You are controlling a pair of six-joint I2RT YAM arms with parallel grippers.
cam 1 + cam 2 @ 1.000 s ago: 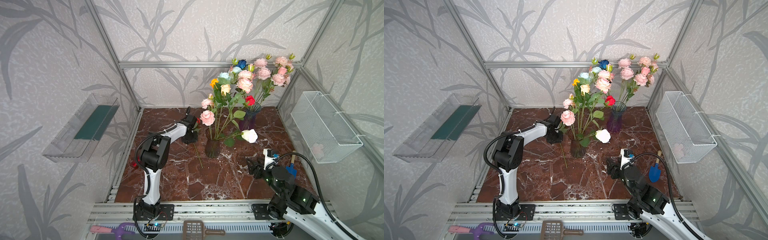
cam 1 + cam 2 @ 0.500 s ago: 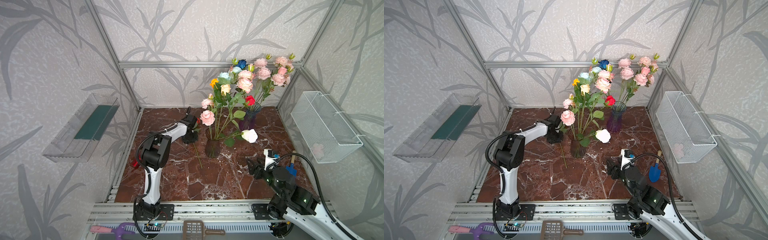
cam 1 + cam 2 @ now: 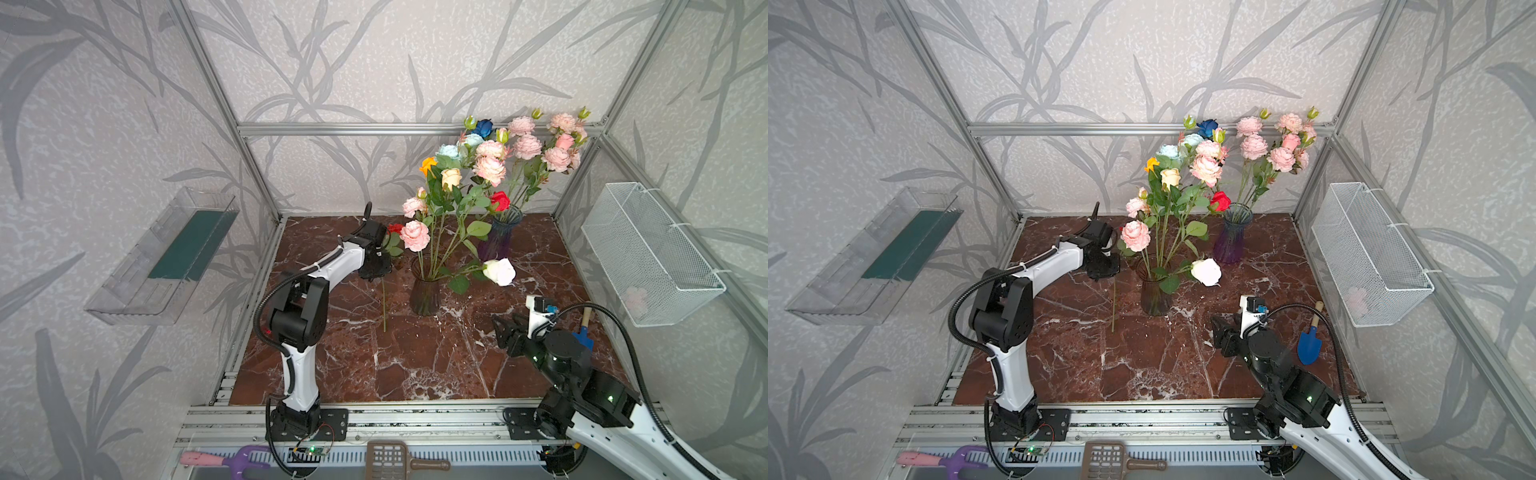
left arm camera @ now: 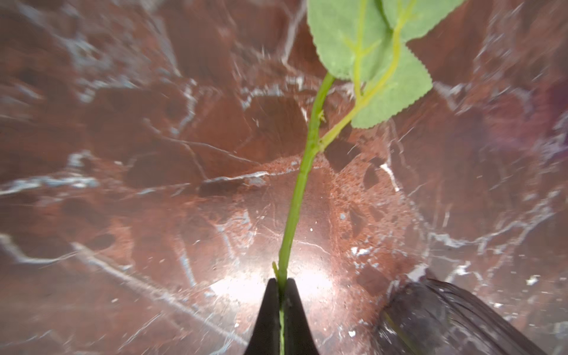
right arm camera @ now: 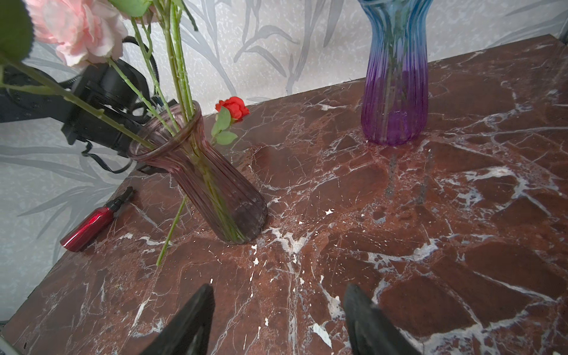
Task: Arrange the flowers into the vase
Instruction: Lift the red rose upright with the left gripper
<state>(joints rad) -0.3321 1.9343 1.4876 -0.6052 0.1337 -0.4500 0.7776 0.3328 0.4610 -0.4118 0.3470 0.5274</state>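
A: Step in hand?
B: Picking up the loose red rose (image 3: 395, 228) with the left gripper (image 4: 280, 284), clenched on its green stem (image 4: 299, 184) low over the marble table (image 3: 415, 374).
A: And where exactly?
B: Held just above the table beside the brown vase (image 3: 424, 291), with the bloom toward the back wall. Not in any vase yet.
A: And the right gripper (image 5: 278, 290)?
B: Released, with jaws wide, holding nothing, hovering well apart near the front.
A: Next?
B: Probably lifting, tipping the stem end downward, then threading it into the brown vase's mouth among the stems crowded there. Calls for clearing the rim and the pink blooms (image 3: 414, 235) without toppling the vase.
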